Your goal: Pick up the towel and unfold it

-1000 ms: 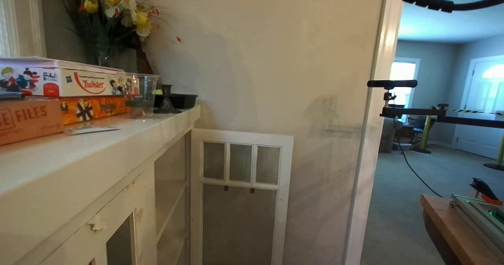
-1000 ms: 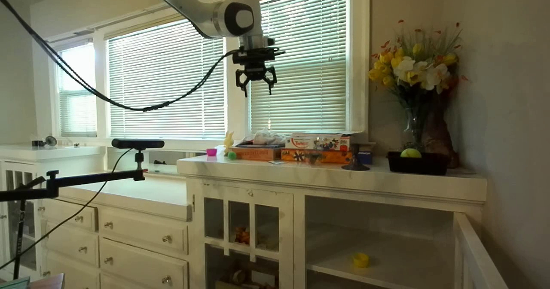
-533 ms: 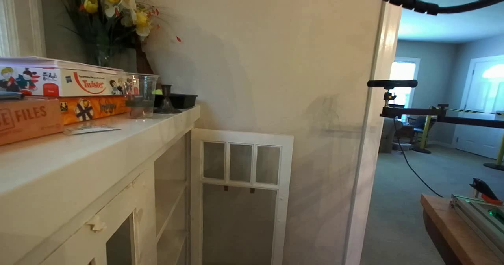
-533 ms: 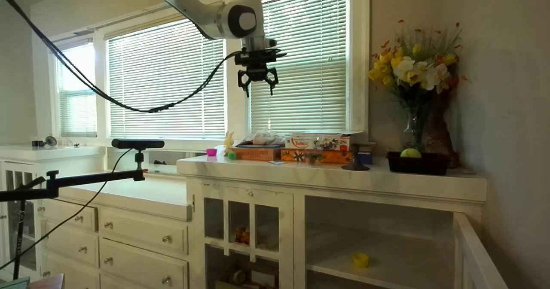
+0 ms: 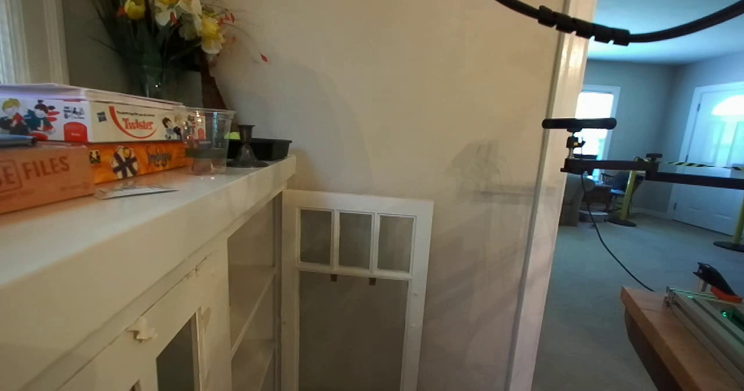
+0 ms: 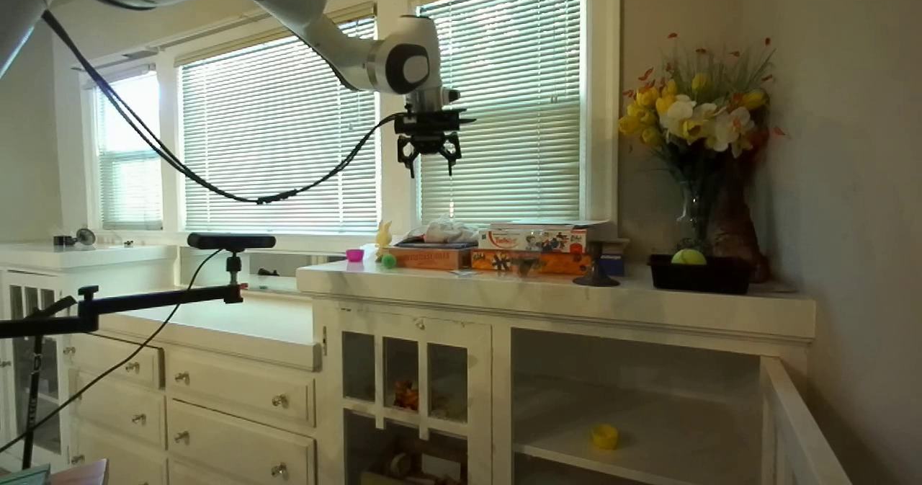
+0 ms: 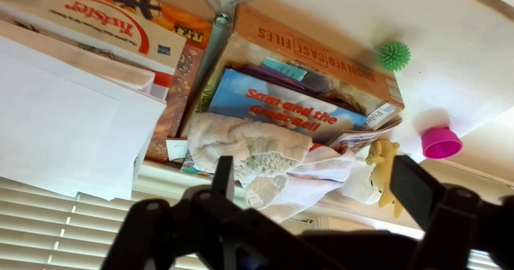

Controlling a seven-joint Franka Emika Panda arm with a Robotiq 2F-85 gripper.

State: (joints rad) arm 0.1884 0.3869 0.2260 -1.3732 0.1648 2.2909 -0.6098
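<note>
While the gripper [image 6: 432, 171] hangs at upper center of an exterior view, well above the counter [image 6: 547, 301], its fingers [image 7: 415, 191] point down and stand wide apart. Towel [image 7: 249, 135]: middle of the wrist view, cream, bunched in rounded folds, covering the lower-left edge of a blue book [image 7: 287, 101], Sam and the Great Bell. One fingertip crosses the towel's lower edge in that frame by line of sight only; an exterior view has the two apart. Paler cloth [image 7: 309, 189] runs on toward lower center; can't tell if it's the same piece. Book lies on the orange Unsolved Case Files box [image 7: 317, 55], upper center. Twister box [image 7: 104, 25] upper left, white paper [image 7: 60, 117] on it at left, blinds [image 7: 44, 230] lower left. Green spiky ball [image 7: 394, 56] upper right, just beside the orange box; pink cup [image 7: 441, 143] at right; yellow figure [image 7: 381, 169] right of center, near the paler cloth. In an exterior view, right side: flowers [image 6: 691, 117] in a glass vase [image 6: 694, 215], black tray [image 6: 699, 279] below with a yellow-green ball [image 6: 689, 256] in it, yellow cup [image 6: 605, 437] on the open shelf [image 6: 663, 416] lower right.
</note>
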